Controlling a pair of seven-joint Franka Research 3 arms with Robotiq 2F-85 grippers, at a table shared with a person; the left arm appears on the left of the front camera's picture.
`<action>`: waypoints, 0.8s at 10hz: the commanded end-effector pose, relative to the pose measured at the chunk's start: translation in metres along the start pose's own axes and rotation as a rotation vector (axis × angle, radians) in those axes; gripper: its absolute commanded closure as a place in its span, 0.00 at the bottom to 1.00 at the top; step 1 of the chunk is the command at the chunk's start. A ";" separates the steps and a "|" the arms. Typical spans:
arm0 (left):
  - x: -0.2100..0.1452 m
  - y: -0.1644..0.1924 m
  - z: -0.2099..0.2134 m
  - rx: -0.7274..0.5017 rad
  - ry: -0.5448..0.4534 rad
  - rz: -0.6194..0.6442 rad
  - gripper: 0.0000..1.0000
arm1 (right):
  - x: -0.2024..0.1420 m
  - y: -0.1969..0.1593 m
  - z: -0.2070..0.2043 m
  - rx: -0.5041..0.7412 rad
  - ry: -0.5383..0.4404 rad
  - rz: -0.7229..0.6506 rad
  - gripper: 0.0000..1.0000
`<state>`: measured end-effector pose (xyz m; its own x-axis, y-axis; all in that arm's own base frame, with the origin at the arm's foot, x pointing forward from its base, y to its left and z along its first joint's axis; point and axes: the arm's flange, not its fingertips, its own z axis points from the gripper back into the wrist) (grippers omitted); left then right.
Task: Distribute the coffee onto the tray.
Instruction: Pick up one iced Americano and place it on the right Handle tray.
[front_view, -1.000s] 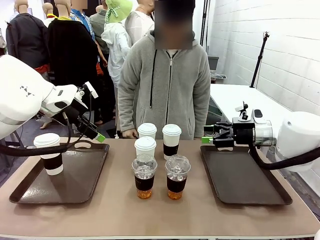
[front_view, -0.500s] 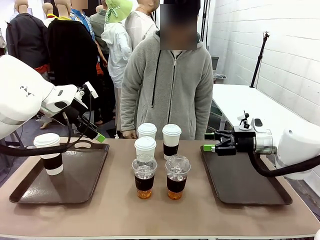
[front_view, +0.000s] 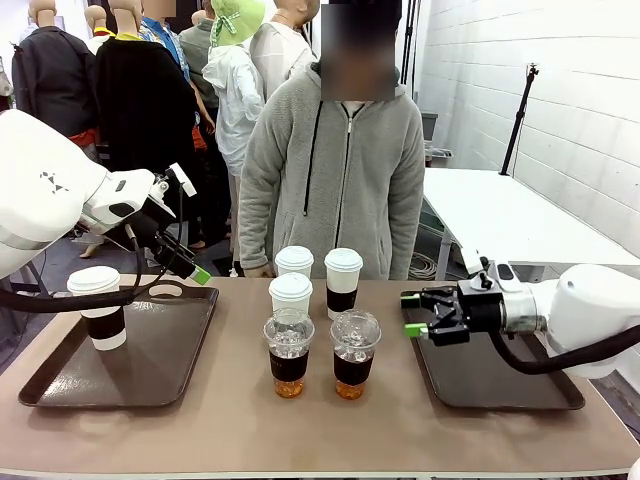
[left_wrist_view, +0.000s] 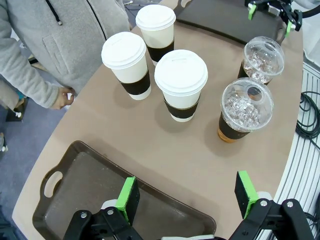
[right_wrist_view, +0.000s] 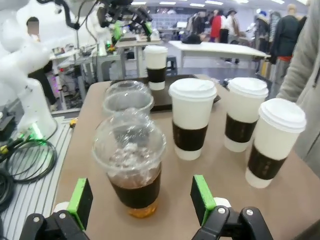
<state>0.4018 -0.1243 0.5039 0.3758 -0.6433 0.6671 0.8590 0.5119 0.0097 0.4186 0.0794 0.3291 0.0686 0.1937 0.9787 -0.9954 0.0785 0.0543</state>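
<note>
Three white lidded cups with black sleeves and two clear dome-lidded iced coffees stand grouped at the table's middle. Another white cup stands on the left tray. My right gripper is open and low at the right tray's left edge, pointing at the right-hand iced coffee. In the right wrist view that iced coffee stands just ahead of the open right gripper, apart from the pads. My left gripper hangs open above the left tray's far corner.
A person in a grey hoodie stands at the far edge behind the cups, one hand near the table edge. The right tray carries nothing. Bare tabletop lies in front of the iced coffees.
My right gripper has dropped from above the right tray's far corner toward the right iced coffee. It stays open. The left arm and the cups have not moved.
</note>
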 end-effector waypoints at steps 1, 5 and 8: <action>-0.003 0.003 -0.001 -0.014 -0.022 -0.020 0.00 | -0.016 0.003 -0.004 0.039 0.037 0.027 0.00; -0.003 0.003 -0.001 -0.014 -0.022 -0.020 0.00 | -0.033 0.002 -0.011 0.005 0.047 0.014 0.00; -0.003 0.003 -0.001 -0.014 -0.022 -0.020 0.00 | -0.032 0.001 -0.003 0.030 0.013 -0.016 0.00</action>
<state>0.4018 -0.1243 0.5040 0.3756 -0.6434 0.6670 0.8590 0.5118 0.0099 0.4182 0.0743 0.2984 0.0834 0.2015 0.9759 -0.9947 0.0753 0.0695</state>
